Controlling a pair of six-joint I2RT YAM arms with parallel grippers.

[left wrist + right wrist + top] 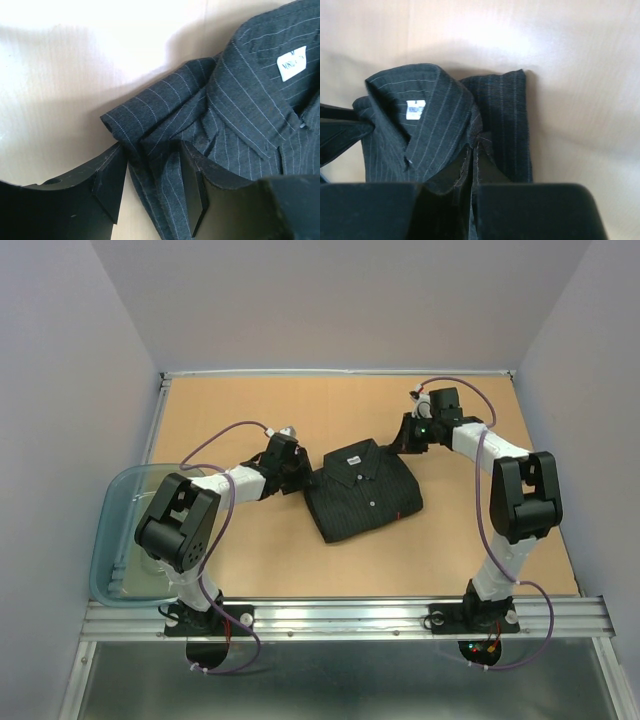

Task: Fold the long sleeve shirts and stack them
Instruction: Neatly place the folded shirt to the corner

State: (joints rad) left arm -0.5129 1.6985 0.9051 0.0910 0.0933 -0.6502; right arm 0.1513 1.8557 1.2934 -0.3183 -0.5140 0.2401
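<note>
One long sleeve shirt (362, 492), black with thin pinstripes, lies folded in the middle of the table with its collar and white neck label facing up. My left gripper (300, 477) is at the shirt's left shoulder corner. In the left wrist view its jaws (150, 150) stand open, and a fold of the shirt (240, 100) lies loosely between the fingers. My right gripper (408, 445) is at the right shoulder corner. In the right wrist view it (475, 145) is shut, and the shirt fabric (435, 125) puckers at its fingertips beside the collar.
A translucent blue-grey plastic tub (115, 530) sits at the table's left edge, beside the left arm's base. A metal rail (350, 615) runs along the near edge. Bare wooden tabletop (300, 410) lies behind the shirt, and walls close the back and sides.
</note>
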